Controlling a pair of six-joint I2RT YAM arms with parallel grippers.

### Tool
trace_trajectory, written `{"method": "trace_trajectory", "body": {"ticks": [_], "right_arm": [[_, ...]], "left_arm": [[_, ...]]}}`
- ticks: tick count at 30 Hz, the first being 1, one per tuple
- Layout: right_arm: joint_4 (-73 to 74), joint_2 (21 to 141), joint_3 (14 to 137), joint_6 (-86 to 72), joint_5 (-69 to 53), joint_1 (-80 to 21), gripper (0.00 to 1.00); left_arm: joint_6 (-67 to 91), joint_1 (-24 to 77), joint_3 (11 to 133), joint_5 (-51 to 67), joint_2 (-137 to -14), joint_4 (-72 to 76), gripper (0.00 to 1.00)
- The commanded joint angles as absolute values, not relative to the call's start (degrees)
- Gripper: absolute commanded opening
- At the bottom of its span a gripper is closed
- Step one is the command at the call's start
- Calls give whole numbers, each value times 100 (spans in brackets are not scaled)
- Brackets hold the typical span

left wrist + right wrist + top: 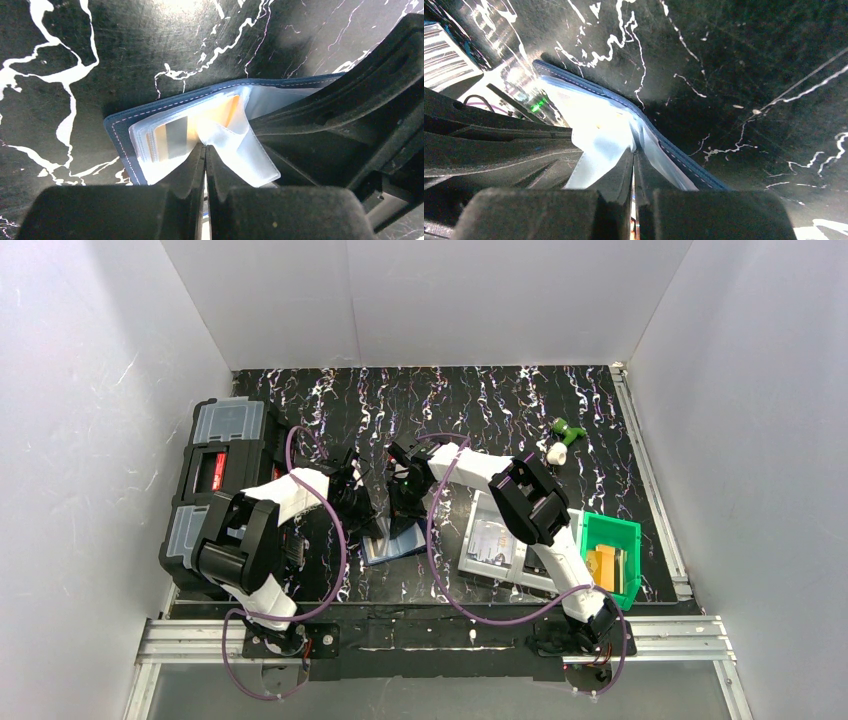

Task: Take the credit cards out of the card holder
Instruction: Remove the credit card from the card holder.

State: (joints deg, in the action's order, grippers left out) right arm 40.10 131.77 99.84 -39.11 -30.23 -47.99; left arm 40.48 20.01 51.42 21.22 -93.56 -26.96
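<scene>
Left gripper (205,152): closed, pinching a clear sleeve (240,150) of the card holder (120,131).
Right gripper (634,155): closed on a sleeve from the opposite side.
Card holder: open on the table (100,50), between both arms.
Card (172,140): gold-tan, inside a sleeve, just beyond the left fingertips, so the left arm looks nearer.

0 legible texts or numbers. Red label (213,472) on toolbox (240,452), left of left gripper (205,148): too small. Card (175,137) in card holder (119,131) at its fingertips: stripe only.
</scene>
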Motion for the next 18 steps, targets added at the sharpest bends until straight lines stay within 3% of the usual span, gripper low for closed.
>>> {"method": "trace_trajectory", "body": {"ticks": [1,10,18], "right_arm": [[3873,13098,9854,-3726,-2419,-4831,11],[3911,12421,9977,-3765,-2393,-4747,28],[4034,12107,10048,-3850,-2279,-4729,33]], "left_arm": [[4079,2030,5152,1792,-9335,-2805,0],[4065,2031,5160,1661,-9191,-2870,0],[4036,2033,5221,1725,-9008,-2894,0]]}}
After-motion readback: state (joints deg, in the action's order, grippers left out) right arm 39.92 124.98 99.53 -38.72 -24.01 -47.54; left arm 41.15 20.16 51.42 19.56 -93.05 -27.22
